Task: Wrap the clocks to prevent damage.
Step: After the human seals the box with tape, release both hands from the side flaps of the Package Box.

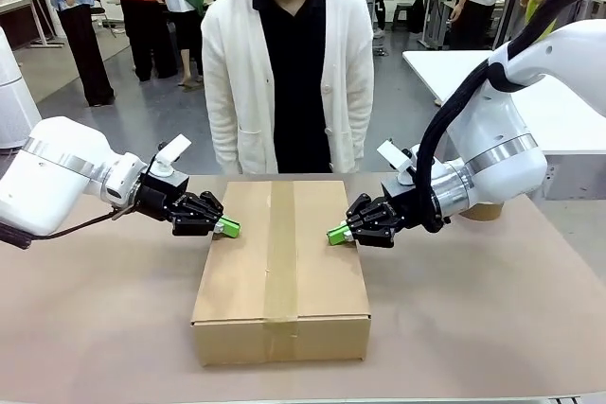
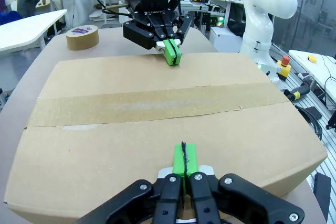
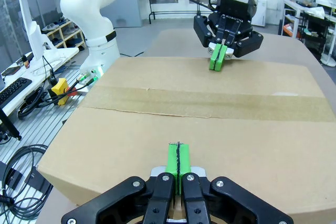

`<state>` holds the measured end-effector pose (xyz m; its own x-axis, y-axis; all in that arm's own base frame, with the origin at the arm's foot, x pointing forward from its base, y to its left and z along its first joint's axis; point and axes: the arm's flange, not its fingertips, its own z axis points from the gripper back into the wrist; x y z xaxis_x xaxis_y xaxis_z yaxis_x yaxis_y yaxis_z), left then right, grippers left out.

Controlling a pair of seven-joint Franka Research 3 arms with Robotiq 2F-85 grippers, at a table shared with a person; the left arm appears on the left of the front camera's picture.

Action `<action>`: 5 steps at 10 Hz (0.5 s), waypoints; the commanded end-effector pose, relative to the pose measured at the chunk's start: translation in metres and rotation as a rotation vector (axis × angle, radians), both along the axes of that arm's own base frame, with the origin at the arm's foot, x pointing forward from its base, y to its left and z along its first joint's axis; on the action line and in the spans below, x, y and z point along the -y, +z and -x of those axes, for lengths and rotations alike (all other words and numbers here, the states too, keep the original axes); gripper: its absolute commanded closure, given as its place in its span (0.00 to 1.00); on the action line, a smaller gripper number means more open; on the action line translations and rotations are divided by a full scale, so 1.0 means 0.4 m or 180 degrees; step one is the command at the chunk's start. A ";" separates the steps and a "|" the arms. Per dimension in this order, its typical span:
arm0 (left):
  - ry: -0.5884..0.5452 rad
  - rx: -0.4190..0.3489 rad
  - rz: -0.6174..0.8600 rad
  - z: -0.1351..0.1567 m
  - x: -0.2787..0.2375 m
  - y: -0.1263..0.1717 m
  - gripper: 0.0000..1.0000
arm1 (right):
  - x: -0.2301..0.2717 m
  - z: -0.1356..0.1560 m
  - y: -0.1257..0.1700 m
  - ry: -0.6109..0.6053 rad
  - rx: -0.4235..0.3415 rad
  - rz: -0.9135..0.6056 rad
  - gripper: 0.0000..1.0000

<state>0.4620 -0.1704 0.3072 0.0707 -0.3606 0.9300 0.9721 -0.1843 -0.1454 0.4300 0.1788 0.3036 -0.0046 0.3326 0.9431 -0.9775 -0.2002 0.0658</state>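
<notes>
We count one box (image 1: 280, 270), sealed by one tape strip (image 1: 280, 253). We see one tape roll (image 2: 82, 38), two grippers — left (image 1: 227, 227), right (image 1: 336, 234) — and one person (image 1: 289, 63) facing us.

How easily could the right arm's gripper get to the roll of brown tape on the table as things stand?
Probably easily. The roll of brown tape lies on the bare table beside the right gripper, off the sealed cardboard box, with nothing between them. The gripper's pads are shut, so it would need to open first.

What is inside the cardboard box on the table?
That cannot be seen: the cardboard box is closed, its flaps sealed with a tape strip. Both closed tools, left tool and right tool, touch its top edges.
</notes>
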 end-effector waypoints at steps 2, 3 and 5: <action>0.0035 -0.0010 0.0002 -0.002 0.003 -0.007 1.00 | -0.004 0.002 -0.006 -0.0003 -0.0002 0.0023 0.99; 0.0035 -0.0010 0.0002 -0.002 0.003 -0.007 1.00 | -0.004 0.002 -0.006 -0.0003 -0.0002 0.0023 0.99; 0.0035 -0.0010 0.0002 -0.002 0.003 -0.007 1.00 | -0.004 0.002 -0.006 -0.0003 -0.0002 0.0023 0.99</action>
